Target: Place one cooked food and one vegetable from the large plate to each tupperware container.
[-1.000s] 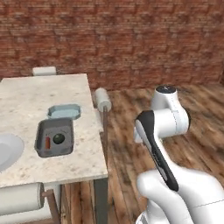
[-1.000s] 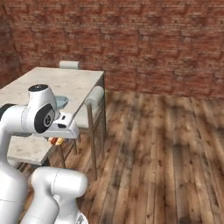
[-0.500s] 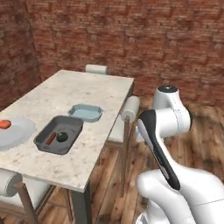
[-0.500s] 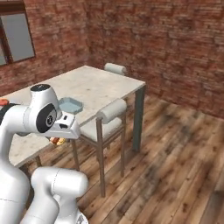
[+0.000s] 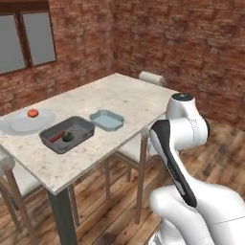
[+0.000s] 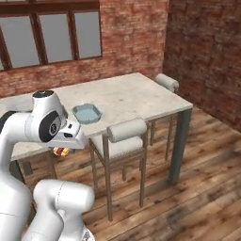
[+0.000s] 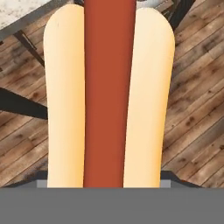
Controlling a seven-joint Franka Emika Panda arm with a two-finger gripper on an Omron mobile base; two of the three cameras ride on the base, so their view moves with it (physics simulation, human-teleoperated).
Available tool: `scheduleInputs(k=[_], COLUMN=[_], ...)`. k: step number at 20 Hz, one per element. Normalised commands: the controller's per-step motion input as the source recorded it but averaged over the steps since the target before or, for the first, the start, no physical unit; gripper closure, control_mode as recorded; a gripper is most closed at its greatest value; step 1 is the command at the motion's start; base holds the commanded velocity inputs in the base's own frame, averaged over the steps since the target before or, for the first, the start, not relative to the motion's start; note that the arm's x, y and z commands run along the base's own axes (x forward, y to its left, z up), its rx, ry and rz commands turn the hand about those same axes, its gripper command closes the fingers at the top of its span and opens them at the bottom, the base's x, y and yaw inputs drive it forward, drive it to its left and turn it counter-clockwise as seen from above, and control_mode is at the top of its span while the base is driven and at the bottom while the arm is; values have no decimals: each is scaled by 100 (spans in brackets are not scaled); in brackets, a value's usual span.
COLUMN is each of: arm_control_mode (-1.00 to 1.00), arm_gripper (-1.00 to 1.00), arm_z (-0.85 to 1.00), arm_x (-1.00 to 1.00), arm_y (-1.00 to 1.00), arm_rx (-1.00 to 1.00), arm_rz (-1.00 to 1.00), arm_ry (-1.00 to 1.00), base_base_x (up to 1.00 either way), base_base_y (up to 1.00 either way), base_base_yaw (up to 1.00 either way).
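Left base view: the dark-grey tub (image 5: 67,134) already holds the skewered sausage (image 5: 57,137) and green ball (image 5: 68,137); the light-blue tub (image 5: 107,119) sits empty beside it, and the tomato (image 5: 32,113) waits on the large plate (image 5: 19,125).

Right base view: I see the gripper (image 6: 62,151) tucked low with the hot dog (image 6: 61,151), off the table.

Hand view: jaws pinch the bun lengthwise, I judge for carrying to the blue tub.

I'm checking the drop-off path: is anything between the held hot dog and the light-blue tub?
Nothing lies in the light-blue tub. The hot dog is held off the table's side, over the wooden floor. So the table edge, and perhaps the chair beside it, must be cleared first.
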Motion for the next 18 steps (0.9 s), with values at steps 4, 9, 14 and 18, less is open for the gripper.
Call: scheduleInputs(k=[4,9,14,18], arm_control_mode=[100,100,100,100], arm_gripper=[100,100,100,100], arm_z=[0,0,0,0], arm_x=[0,0,0,0], arm_y=[0,0,0,0], arm_rx=[0,0,0,0], arm_rz=[0,0,0,0], arm_ry=[0,0,0,0], base_base_x=[0,3,63,71], base_base_y=[-81,-73,-86,-94], base_base_yaw=[81,79,60,10])
